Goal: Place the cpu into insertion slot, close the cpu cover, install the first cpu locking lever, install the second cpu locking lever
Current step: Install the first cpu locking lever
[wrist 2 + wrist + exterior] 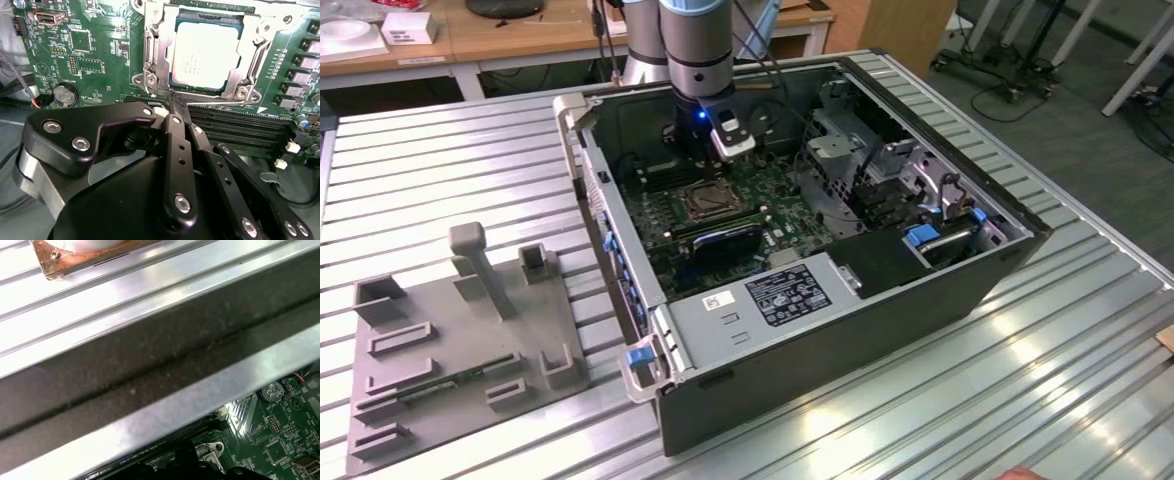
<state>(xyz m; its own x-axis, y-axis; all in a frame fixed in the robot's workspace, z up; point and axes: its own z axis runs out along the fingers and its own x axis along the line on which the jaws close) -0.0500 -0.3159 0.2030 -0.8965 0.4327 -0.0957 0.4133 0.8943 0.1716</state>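
— Since the cpu (207, 52) sits flat in the insertion slot (243, 91) w/ the cpu cover (159, 50) down around it, what's the risk from here?

— Mostly the locking lever (215, 101), imo. In the second wrist view the gripper (172, 102) has its fingers pinched together right at the end of that thin wire, on the socket edge nearest the memory slots (240, 132). Can't tell whether the wire is actually between the tips or just beside them.

— So a slip?

— Yep. Thin springy wire, narrow tips. If the hold is shallow, the lever could pop free and snap back, or the tips could skid onto the motherboard (100, 50) (lots of small parts right there).

— And the cover?

— It lies closed around the chip's face, but I can't see a lever hooked over it, so prob. nothing locks it down. A sideways tug might lift it and nudge the chip off its seat. Bent socket pins would be the worst outcome.

— Clearance?

— Tight. In the exterior view the arm reaches down inside the computer case (854, 330), w/ the gripper low by the socket and the case walls near. Too wide a swing and a knuckle hits the memory slots.
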